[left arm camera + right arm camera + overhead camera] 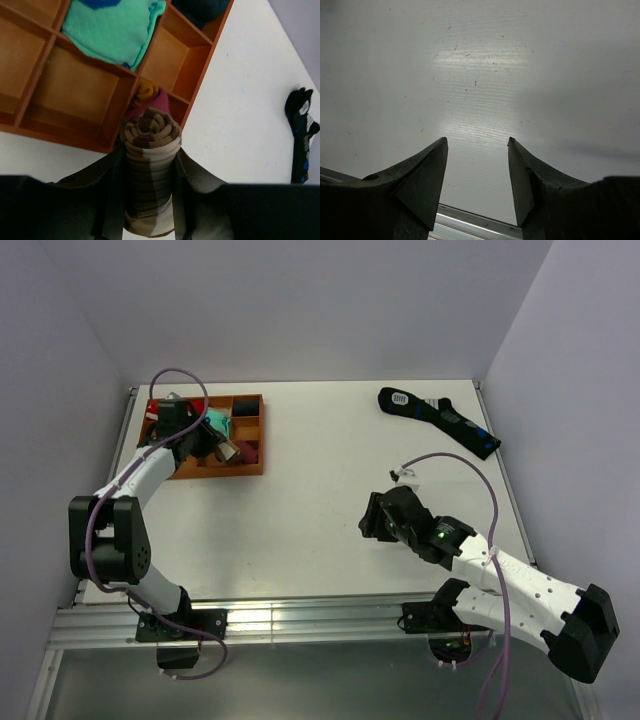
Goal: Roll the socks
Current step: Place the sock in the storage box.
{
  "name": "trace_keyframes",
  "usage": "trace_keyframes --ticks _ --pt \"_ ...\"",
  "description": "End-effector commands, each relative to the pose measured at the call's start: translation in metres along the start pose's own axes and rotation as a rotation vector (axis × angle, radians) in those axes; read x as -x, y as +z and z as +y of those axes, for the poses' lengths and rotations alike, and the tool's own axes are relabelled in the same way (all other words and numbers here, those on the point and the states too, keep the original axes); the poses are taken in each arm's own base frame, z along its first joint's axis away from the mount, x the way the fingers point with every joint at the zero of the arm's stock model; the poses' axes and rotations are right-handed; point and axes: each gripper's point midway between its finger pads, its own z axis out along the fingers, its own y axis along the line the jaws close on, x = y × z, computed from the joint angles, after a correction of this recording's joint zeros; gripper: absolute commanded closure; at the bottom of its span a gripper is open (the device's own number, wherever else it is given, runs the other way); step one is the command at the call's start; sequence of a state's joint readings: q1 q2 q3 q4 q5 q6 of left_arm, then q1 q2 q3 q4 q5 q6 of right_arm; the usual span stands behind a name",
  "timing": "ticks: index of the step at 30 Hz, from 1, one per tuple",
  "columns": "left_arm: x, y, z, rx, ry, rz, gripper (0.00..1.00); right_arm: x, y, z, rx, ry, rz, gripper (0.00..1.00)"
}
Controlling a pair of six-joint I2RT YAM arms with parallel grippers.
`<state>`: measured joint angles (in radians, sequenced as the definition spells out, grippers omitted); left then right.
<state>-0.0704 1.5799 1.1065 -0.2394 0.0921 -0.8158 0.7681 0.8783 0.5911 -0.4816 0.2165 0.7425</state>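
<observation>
Rolled socks (150,170): several, 1 in left gripper (149,152) | black sock (440,417): 1

A white table (330,520) bears an orange tray (222,473) and a dark sock (443,420).

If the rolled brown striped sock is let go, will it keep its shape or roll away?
Probably soft and light: the brown striped knitted sock roll looks squeezed between the jaws. Being round, it may roll or loosen.

Bright, even light; soft central glare.
</observation>
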Motion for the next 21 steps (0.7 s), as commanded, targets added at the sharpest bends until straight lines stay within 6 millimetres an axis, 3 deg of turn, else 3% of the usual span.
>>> trace_keyframes --ticks 1,8,9,12,21 --pt "0.029 0.003 -0.020 -0.137 0.008 -0.064 1.00 0.023 -0.005 0.012 0.027 -0.036 -0.074 0.41" --pt "0.037 0.019 -0.003 -0.179 -0.048 -0.065 1.00 0.018 0.000 0.007 0.027 -0.054 -0.083 0.41" --pt "0.048 0.018 -0.009 -0.225 -0.056 -0.110 1.00 0.019 0.000 0.006 0.028 -0.058 -0.088 0.41" --pt "0.031 0.027 0.010 -0.236 -0.126 -0.071 1.00 0.017 0.002 0.006 0.030 -0.064 -0.084 0.41" --pt "0.021 0.046 0.024 -0.290 -0.187 -0.055 1.00 0.011 0.007 0.005 0.044 -0.066 -0.082 0.41"
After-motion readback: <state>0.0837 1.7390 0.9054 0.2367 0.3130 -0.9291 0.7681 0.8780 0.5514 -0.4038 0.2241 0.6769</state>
